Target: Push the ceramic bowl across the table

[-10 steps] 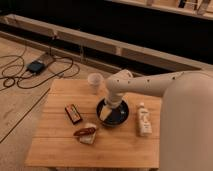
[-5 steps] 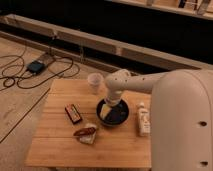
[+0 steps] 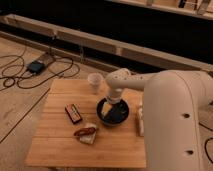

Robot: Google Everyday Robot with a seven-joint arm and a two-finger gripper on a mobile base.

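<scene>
The ceramic bowl (image 3: pixel 119 117) is a dark, glossy, shallow bowl near the middle right of the light wooden table (image 3: pixel 55 142). My white arm reaches in from the right and bends down over the bowl. The gripper (image 3: pixel 109 106) hangs at the bowl's far rim, inside or right above it. The wrist hides part of the bowl's far edge.
A pale translucent cup (image 3: pixel 94 82) stands behind the bowl near the table's far edge. A dark rectangular packet (image 3: pixel 73 113) lies to the left, a snack on a white wrapper (image 3: pixel 86 133) in front of it. A white bottle (image 3: pixel 140 121) lies right of the bowl. Cables (image 3: pixel 30 70) run over the floor at left.
The gripper has shifted slightly away from the front, toward the cup, but the bowl appears to have stayed where it was.
</scene>
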